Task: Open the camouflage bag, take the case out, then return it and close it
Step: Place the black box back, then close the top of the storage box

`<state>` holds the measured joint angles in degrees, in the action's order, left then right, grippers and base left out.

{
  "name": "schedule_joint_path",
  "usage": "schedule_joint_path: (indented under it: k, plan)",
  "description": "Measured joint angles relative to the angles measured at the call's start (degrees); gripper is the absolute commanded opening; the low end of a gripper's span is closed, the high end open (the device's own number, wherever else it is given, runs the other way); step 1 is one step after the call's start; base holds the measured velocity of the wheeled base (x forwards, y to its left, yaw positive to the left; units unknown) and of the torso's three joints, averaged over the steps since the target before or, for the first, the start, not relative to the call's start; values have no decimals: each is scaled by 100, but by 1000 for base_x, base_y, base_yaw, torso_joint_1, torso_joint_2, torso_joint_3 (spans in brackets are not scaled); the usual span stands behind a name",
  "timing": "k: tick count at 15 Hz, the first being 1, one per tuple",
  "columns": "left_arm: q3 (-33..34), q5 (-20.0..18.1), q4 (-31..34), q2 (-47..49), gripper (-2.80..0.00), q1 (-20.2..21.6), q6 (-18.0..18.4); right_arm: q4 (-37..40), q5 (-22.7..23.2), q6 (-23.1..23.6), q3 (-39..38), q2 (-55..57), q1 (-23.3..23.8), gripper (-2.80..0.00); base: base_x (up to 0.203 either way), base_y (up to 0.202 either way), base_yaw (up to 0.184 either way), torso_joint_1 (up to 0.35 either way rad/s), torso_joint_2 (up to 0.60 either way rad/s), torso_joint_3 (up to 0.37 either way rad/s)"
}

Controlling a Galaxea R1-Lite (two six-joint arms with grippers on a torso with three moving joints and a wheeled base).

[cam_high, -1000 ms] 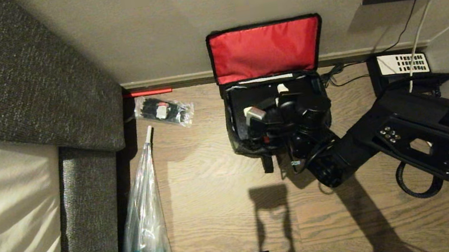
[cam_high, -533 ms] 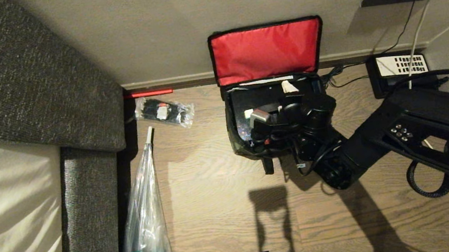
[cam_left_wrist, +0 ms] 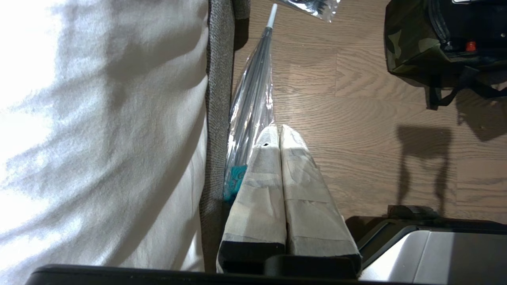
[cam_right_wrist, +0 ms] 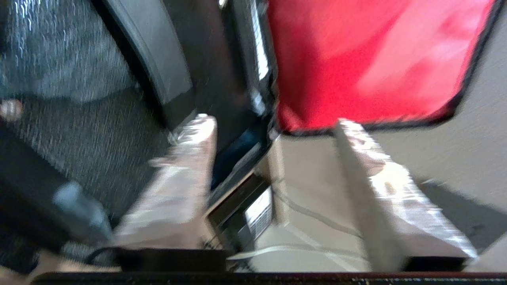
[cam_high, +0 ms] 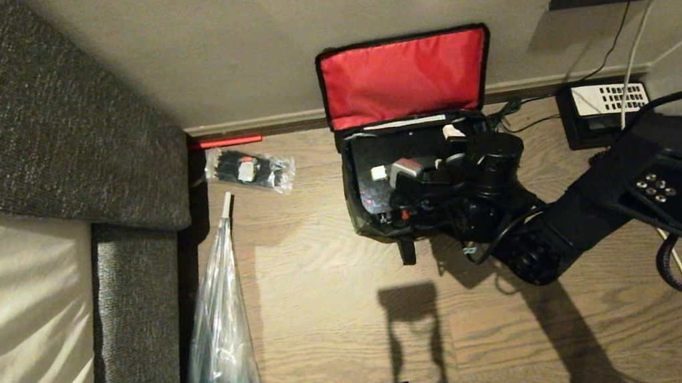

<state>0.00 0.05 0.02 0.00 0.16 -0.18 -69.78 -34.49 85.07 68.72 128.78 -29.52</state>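
— Since the earlier picture the right arm has shifted toward the right side of the bag and a little toward the wall; the bag and the floor things kept their places. What does the head view give?

— From the head view, the camouflage bag (cam_high: 371, 214) stands on the wooden floor (cam_high: 334, 327) against the wall, its lid thrown back with the red lining (cam_high: 405, 77) facing out. The case (cam_high: 377, 159) sits inside the bag, black, with a silver-white handle end (cam_high: 379, 172) showing. The right claw (cam_high: 452, 144) hangs over the right part of the opening.

— And the left wrist view?

— The left claw (cam_left_wrist: 279, 136) is clenched, its two pale fingers pressed together, and it is parked high beside the sofa, above a clear plastic wrapped umbrella (cam_left_wrist: 253, 103). The bag's camouflage corner is far from it.

— And the right wrist view?

— It is blurred. The right claw's two fingers (cam_right_wrist: 190, 158) stand apart with nothing between them, so it is released. One finger is near the dark case edge, the other is before the wall, under the red lining.
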Motion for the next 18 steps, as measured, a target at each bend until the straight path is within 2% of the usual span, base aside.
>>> schedule_joint_path:
  k: [3,6,8,11,13,14,16,18]
  plan:
    - [0,2,5,0,-280,-5,0,805,-313,-900,-33,-309,184,-280,0,0,0,0,0,0]
    - [0,0,0,0,-280,0,0,2107,-73,-2640,10,-665,405,-280,0,0,0,0,0,0]
    - [0,2,0,0,-280,0,1,3324,493,-4162,105,-946,627,-280,0,0,0,0,0,0]
    - [0,2,4,0,-280,0,-2,4970,1275,-6705,316,-1366,1022,-280,0,0,0,0,0,0]
    - [0,2,0,0,-280,0,-2,5465,2282,-8467,189,-1679,1255,-280,0,0,0,0,0,0]
    - [0,2,2,0,-280,0,-2,5513,2854,-9126,-6,-1847,1389,-280,0,0,0,0,0,0]
    - [0,2,-2,0,-280,0,2,5507,3630,-9902,-299,-2108,1630,-280,0,0,0,0,0,0]
    - [0,0,5,0,-280,5,0,5410,4049,-10199,-392,-2313,1773,-280,0,0,0,0,0,0]
